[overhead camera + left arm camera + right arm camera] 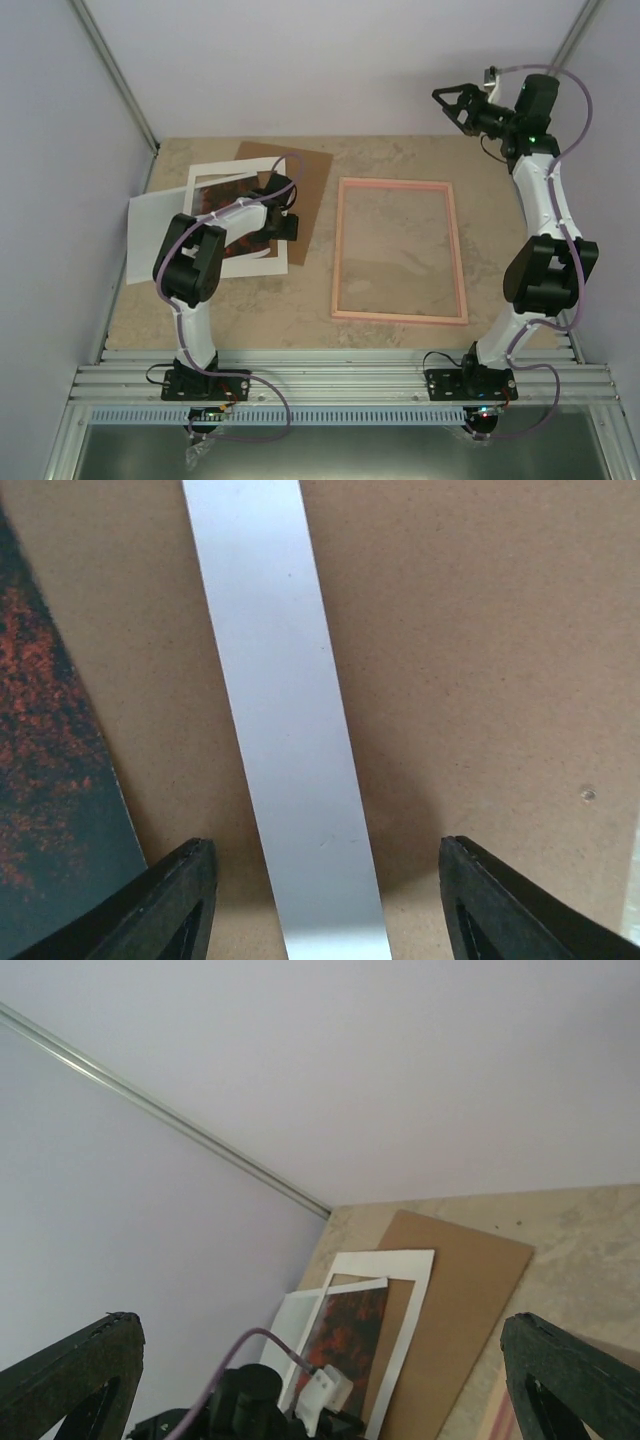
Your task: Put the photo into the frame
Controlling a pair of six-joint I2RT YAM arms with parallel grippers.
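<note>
The photo [212,197], red-orange foliage on dark ground, lies at the far left under the white mat border [200,177], which rests on the brown backing board [305,170]. The thin pink frame [400,315] lies empty mid-table. My left gripper [286,222] is open, low over the mat's right edge. In the left wrist view its fingers [180,900] straddle a white mat strip [290,730] on the board [480,680], with the photo [40,760] at the left. My right gripper [455,100] is open and empty, raised at the far right, looking at the photo [350,1335].
A plain white sheet [150,240] lies under the mat at the left edge. Enclosure walls stand on the left, back and right. The left arm [250,1400] shows low in the right wrist view, in front of the mat [410,1300] and board [470,1280].
</note>
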